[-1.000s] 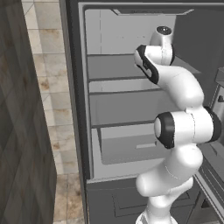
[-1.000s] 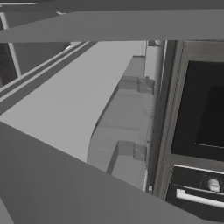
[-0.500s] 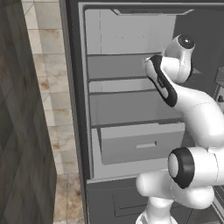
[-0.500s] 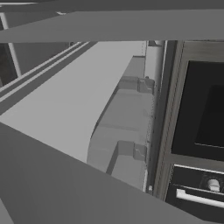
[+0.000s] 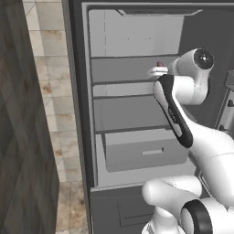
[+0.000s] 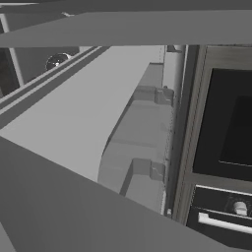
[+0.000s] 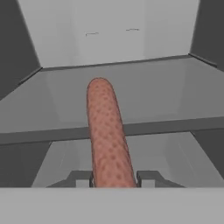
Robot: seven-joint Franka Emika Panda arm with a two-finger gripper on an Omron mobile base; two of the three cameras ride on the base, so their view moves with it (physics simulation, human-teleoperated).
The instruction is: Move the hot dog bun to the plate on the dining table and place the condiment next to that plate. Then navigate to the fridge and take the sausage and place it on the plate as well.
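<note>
no readable text, no labels, no brands, no numbers, no signs

Sausage reddish-brown, speckled; fridge grey.

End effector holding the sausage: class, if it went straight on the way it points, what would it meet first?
Probably the grey shelf inside the dark grey fridge; the reddish-brown sausage would touch first, though depth is unclear.
</note>
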